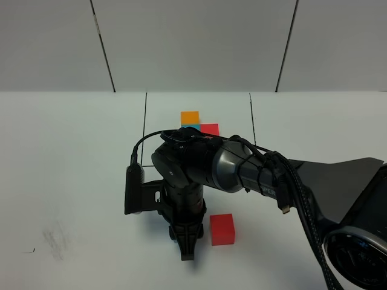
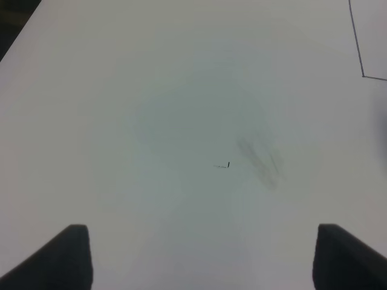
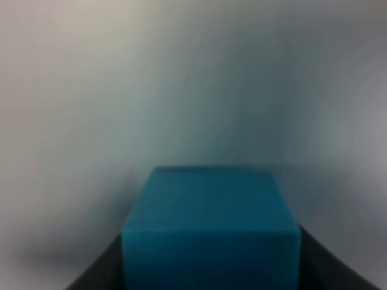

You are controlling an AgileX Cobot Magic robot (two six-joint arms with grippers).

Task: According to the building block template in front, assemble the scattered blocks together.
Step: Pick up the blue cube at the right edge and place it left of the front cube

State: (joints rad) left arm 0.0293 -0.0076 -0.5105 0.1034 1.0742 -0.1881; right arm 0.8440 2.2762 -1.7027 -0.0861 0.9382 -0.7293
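White and matte, the desk carries a thin black line that borders the building block template at its far side. There a small orange cube sits behind a sliver of blue, with a small red one just beside it on the right, and the arm's dark housing overlaps their near edge. The right arm reaches in from the lower right of the high view across the middle, and the right gripper points down at the near part of the desk. Just to its right, close but apart from it, the loose red cube rests flat. In the right wrist view the blue cube fills the space between the two dark fingers, which press on its sides, so this gripper is clamped on it. That view is blurred, so I cannot tell whether the cube rests on the desk or hangs above it. The left gripper has its fingertips spread wide with nothing between them, above bare desk with a tiny black mark and a grey smudge.
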